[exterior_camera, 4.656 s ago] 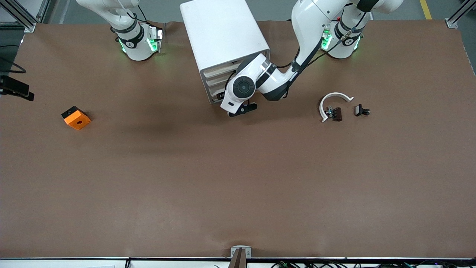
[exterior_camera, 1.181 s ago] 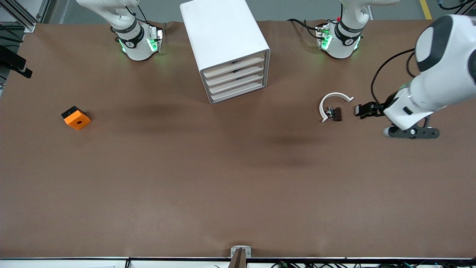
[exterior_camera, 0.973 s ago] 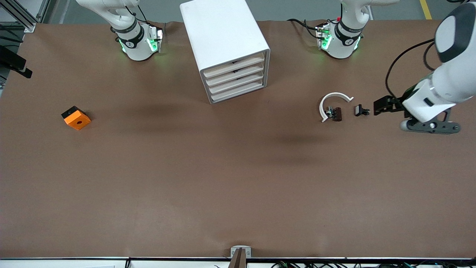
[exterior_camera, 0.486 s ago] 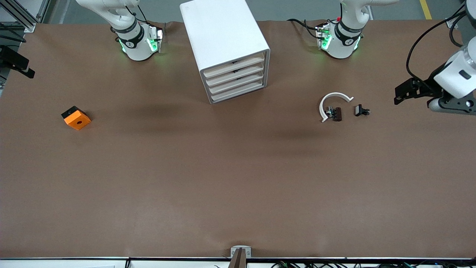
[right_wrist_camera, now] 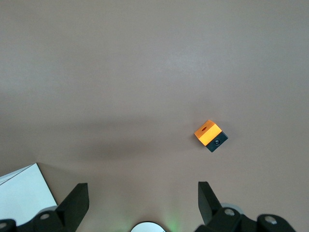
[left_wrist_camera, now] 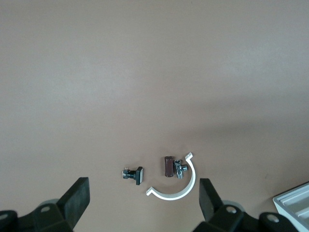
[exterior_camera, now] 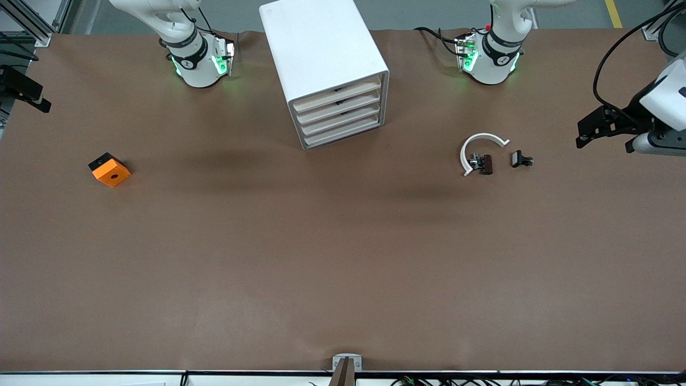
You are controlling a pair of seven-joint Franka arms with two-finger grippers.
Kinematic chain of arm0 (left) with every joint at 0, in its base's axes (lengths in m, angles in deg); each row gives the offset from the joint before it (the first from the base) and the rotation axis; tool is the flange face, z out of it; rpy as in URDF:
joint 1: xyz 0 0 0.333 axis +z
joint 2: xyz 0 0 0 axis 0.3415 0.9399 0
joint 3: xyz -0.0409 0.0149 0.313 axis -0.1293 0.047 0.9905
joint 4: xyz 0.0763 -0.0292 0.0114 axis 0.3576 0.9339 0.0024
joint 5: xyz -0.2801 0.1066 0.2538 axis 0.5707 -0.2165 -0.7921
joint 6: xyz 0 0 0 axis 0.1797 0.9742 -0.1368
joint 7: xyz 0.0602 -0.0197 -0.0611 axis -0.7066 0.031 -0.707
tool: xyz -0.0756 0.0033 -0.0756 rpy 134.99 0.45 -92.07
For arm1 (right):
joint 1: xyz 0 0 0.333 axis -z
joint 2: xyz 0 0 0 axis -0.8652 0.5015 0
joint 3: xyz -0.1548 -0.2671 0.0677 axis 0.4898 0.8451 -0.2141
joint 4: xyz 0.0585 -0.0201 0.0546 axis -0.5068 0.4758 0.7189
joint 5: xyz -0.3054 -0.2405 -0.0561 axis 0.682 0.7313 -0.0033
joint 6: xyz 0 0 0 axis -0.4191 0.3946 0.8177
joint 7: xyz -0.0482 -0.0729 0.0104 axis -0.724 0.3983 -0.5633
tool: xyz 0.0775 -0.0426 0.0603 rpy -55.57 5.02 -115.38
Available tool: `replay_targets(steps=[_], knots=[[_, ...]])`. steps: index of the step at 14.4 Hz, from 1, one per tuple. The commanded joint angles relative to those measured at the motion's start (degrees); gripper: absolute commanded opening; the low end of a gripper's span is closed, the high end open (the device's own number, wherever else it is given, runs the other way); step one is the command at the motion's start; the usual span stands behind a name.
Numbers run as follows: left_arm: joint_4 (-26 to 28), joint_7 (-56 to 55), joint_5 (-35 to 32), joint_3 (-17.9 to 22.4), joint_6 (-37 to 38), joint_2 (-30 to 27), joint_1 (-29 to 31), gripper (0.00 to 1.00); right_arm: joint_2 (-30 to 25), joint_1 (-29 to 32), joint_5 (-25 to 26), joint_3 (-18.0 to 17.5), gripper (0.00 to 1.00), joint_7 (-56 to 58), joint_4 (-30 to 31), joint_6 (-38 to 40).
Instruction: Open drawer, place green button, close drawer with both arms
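Observation:
The white cabinet (exterior_camera: 321,48) stands between the two arm bases. The drawer (exterior_camera: 343,134), lowest of four beige fronts, sits flush and shut like those above it. The button is out of view. My left gripper (exterior_camera: 588,133) hangs open over the left arm's end of the table, away from the cabinet. In the left wrist view its fingers (left_wrist_camera: 77,198) spread wide around nothing. My right gripper (right_wrist_camera: 142,186) is open and empty too, high over the right arm's end of the table; it shows as a black shape (exterior_camera: 25,92) at the front view's edge.
A white C-shaped ring (exterior_camera: 478,148) lies toward the left arm's end, with a dark part (exterior_camera: 484,163) in its opening and a small black part (exterior_camera: 520,159) beside it. An orange block (exterior_camera: 110,170) with a hole lies toward the right arm's end.
My left arm has pulled away from the cabinet's drawer fronts, swung past the ring and small black parts, and in the last second drifted out toward the table's end. The drawers stand shut.

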Motion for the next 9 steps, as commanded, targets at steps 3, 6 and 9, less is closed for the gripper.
replay_targets(steps=[3,6,9], knots=[[-1.95,-2.46,0.04,-0.29,-0.4,1.42,0.39,1.0,-1.44,-0.1,-0.62,-0.07,1.0,-0.71,1.16,-0.64],[-1.95,-2.46,0.04,-0.2,0.12,1.24,-0.05,1.0,-1.44,-0.1,-0.7,-0.16,1.0,-0.62,1.16,-0.64],[-1.95,-2.46,0.04,-0.03,0.3,0.98,0.3,1.0,-1.44,-0.19,-0.7,-0.16,1.0,-0.62,1.16,-0.9]])
